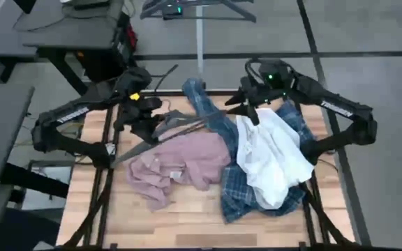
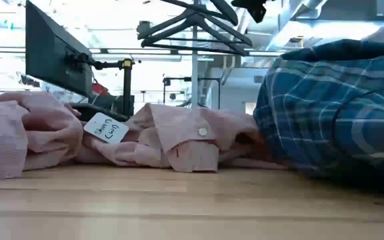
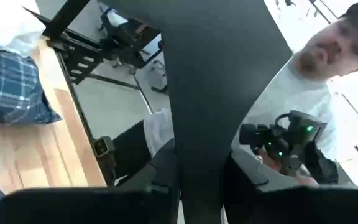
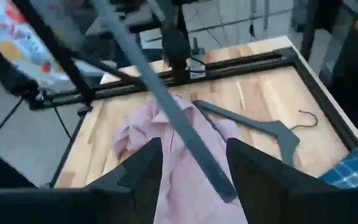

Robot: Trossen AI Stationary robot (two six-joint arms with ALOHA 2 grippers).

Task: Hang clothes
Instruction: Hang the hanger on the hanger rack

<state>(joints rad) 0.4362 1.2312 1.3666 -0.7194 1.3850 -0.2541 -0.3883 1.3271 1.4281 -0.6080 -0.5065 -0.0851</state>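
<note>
1. Nearest, three shirts are heaped unhung on the table [image 1: 187,226]: pink shirt [image 1: 180,164] at 9 o'clock, white shirt [image 1: 271,157] at 3 o'clock, draped over the plaid shirt [image 1: 239,192].
2. Farther, a dark hanger [image 1: 180,129] is angled over the pink shirt, likely for threading.
3. At 11 o'clock is the left gripper [image 1: 145,115]; its grip cannot be told.
4. At 1 o'clock, the right gripper [image 1: 250,108] is held partly open, straddling a dark bar [image 4: 191,143].

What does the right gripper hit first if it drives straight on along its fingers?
Probably the dark hanger bar crossing between the right gripper fingers, which it does not yet hold; past that, the pink shirt on the table. Depth is unclear.
</note>
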